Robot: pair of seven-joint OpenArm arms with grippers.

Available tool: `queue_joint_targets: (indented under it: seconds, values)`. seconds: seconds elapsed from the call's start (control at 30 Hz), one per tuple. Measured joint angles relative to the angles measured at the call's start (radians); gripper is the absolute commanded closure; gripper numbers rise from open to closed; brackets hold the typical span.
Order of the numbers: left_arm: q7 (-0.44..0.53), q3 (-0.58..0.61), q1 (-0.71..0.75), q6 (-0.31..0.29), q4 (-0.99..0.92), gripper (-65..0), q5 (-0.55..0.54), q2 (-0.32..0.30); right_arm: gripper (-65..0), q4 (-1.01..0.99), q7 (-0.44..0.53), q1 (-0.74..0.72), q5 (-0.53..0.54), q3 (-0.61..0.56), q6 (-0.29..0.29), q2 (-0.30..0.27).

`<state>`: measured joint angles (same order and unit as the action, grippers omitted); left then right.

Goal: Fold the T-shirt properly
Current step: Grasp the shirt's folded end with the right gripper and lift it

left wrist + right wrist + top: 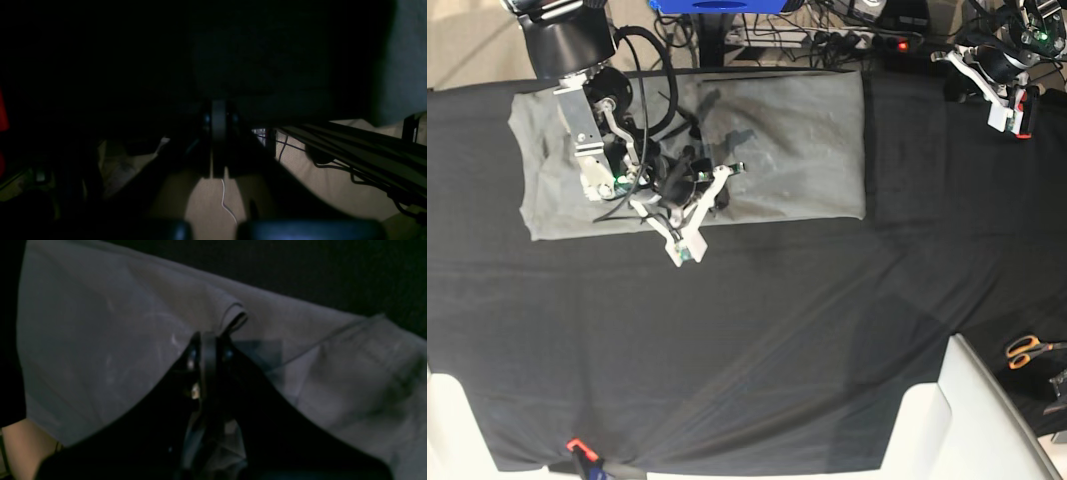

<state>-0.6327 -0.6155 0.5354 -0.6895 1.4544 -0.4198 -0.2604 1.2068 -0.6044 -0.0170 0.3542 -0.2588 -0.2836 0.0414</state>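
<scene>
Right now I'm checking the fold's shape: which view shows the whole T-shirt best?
The base view: the T-shirt lies there edge to edge. The right wrist view shows only close-up folds; the left wrist view, one dim strip.

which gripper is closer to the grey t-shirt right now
The right one. The right gripper is over the T-shirt's near edge, its jaws closed by a fabric fold in the right wrist view. The left gripper is off at the table's far corner, well clear of the shirt.
</scene>
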Motion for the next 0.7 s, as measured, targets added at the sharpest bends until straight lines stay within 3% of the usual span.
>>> queue_joint_targets:
  seconds: [0.5,0.7]
  values:
    - [0.000,0.000,0.000,0.000,0.000,0.0,0.001,0.000,-0.3,0.148,-0.033,0.137,0.004,0.048,0.003,-0.003]
    - [0.000,0.000,0.000,0.000,0.000,0.0,0.001,0.002,-0.5,0.153,-0.034,0.126,0.001,0.062,0.004,-0.006]
